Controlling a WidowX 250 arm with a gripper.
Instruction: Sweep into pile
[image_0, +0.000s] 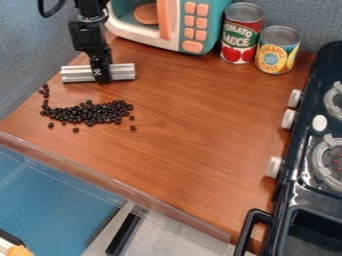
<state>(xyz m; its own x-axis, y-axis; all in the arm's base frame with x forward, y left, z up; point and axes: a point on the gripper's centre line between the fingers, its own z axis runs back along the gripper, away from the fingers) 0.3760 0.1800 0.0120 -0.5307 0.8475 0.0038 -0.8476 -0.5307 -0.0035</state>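
The black two-finger gripper (101, 76) hung over the far left part of the reddish-brown wood-grain tabletop (194, 130), at the lower end of the black arm (90, 35). Its fingers were clamped on the middle of a long, silver-grey, ridged metal bar (123, 71), which extended to either side of them.

The small, round, black beans (93, 113) lay on the tabletop nearer the camera than the bar and apart from it. Most formed an elongated, uneven cluster, densest toward its right end; a short, sparse trail led away from its left end toward the upper left, and a few single beans lay just beside its near and right edges.

Behind the work area stood a teal-and-white toy microwave (215, 25) with orange-pink buttons and door trim. Just to its right were an upright can with a red-and-green label (242, 35) and, beside that, a shorter upright can with a yellow-and-blue label (277, 51). A black toy stove (294, 187) with white knobs (288, 119) and grey burner grates (322, 172) occupied the right side.
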